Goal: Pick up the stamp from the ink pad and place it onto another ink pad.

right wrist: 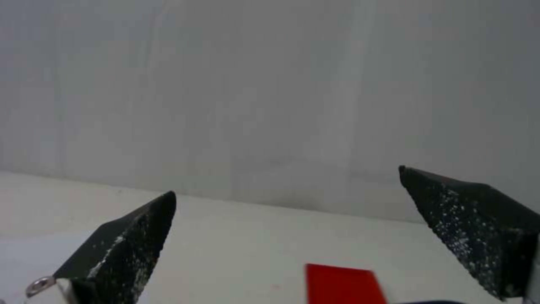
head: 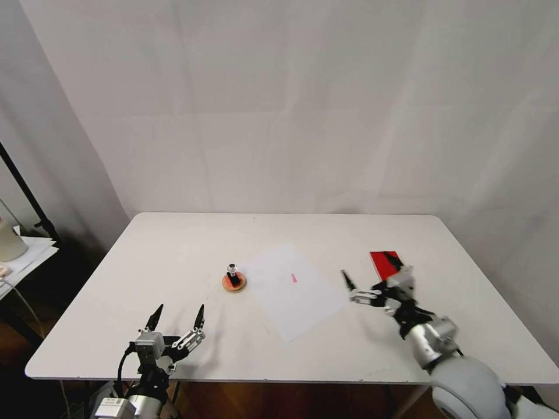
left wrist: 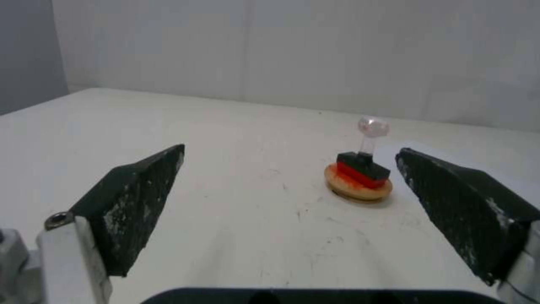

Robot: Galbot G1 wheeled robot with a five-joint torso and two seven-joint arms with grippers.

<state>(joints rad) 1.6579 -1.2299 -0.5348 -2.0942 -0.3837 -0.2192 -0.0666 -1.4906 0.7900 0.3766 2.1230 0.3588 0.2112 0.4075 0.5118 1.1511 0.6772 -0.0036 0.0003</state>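
**Stamp seated on the round pad, both my grippers empty**

The stamp (head: 233,273) stands upright on another ink pad (head: 234,283), the round one, left of the white sheet (head: 294,289). My right gripper (head: 372,272) hangs spread wide and empty by the ink pad (head: 384,262), the red rectangle. My left gripper (head: 177,317) waits, gaping and empty, near the table's (head: 174,244) front edge. I judge the placing done; next calls only for keeping clear.

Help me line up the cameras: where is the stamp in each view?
Head view: stamp stands on the round ink pad, left of the white paper.
Left wrist view: stamp, on the same pad.
Right wrist view: not in it.
Shared landmark: the white table.
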